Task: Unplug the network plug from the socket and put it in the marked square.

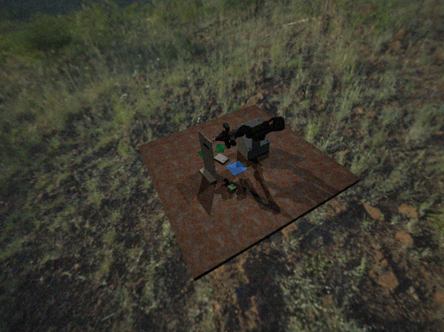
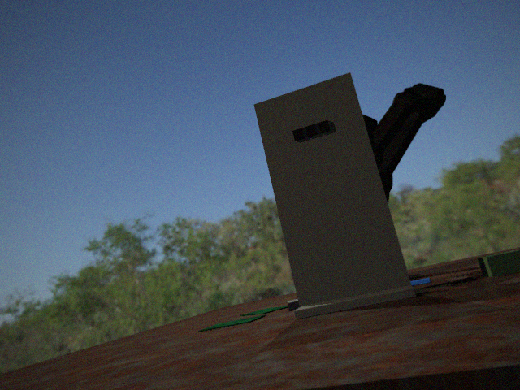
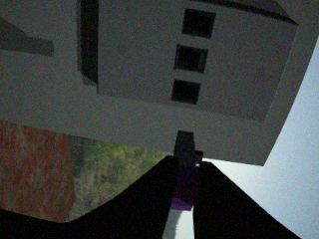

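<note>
My gripper (image 1: 214, 140) (image 3: 186, 169) is shut on the plug. The plug (image 3: 185, 144), dark at the front and purple at the back, sticks out ahead of the fingertips, with a small nub at its side. It is out of the socket, in front of the upright grey panel (image 1: 207, 159) (image 2: 331, 201) (image 3: 30, 90). Three dark square openings show in the panel's raised housing (image 3: 135, 60), beyond the plug's tip in the wrist view. A blue square (image 1: 236, 167) and a green square (image 1: 219, 148) lie flat on the table; which is the marked one is unclear.
A pale flat block (image 1: 221, 158) lies on the rusty brown table (image 1: 219, 228) (image 2: 167, 357) between the panel and the arm's base. A green block (image 1: 231, 187) (image 2: 504, 263) stands near the blue square. Another green patch (image 1: 200, 154) is partly behind the panel.
</note>
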Available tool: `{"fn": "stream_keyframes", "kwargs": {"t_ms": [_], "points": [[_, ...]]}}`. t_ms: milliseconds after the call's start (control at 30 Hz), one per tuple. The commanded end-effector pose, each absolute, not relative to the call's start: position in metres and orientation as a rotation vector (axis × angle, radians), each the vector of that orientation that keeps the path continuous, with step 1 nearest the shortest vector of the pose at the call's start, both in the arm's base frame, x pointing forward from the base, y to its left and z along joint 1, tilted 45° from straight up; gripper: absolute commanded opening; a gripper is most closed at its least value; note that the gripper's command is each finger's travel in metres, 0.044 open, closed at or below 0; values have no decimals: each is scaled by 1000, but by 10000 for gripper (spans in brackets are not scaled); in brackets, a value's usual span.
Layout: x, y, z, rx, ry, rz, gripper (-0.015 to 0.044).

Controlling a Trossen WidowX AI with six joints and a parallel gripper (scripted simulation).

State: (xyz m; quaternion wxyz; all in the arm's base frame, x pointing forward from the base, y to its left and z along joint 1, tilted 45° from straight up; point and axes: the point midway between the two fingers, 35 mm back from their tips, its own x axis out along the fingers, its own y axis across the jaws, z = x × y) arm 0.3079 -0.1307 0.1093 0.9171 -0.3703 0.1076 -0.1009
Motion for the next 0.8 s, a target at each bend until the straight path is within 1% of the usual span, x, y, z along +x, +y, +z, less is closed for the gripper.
{"fn": "stream_keyframes", "kwargs": {"t_ms": [0, 767], "points": [[307, -135, 119, -772, 208, -211, 0], [283, -158, 154, -777, 207, -210, 0]]}}
